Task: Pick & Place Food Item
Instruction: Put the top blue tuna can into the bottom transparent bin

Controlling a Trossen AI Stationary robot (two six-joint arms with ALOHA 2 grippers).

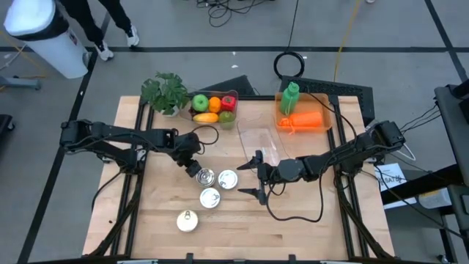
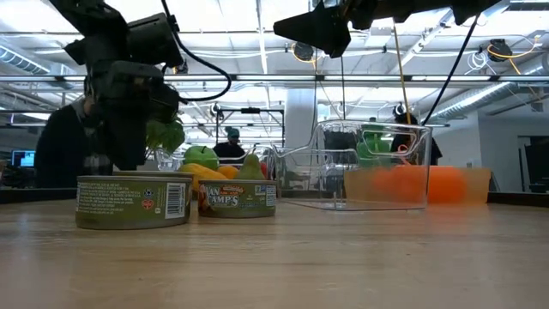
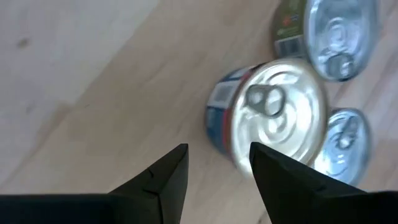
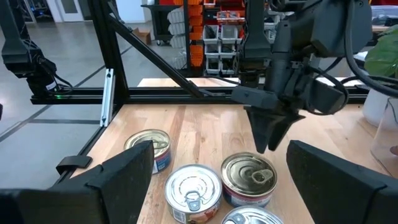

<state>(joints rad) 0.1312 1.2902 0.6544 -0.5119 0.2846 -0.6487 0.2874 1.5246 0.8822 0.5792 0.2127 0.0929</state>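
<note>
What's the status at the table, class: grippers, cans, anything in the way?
Left gripper open, empty, above the blue-label can. Right gripper open, empty, beside the cans. Two more cans crowd the target; clear bin empty.

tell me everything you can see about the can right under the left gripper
The can is a short round tin standing upright on the wooden table. Its shiny silver lid has a pull tab, and a blue, white and red label wraps its side. It sits in a cluster with two other cans, close beside them; contact is unclear. The left gripper hangs just above it, fingers apart, not touching it.
</note>
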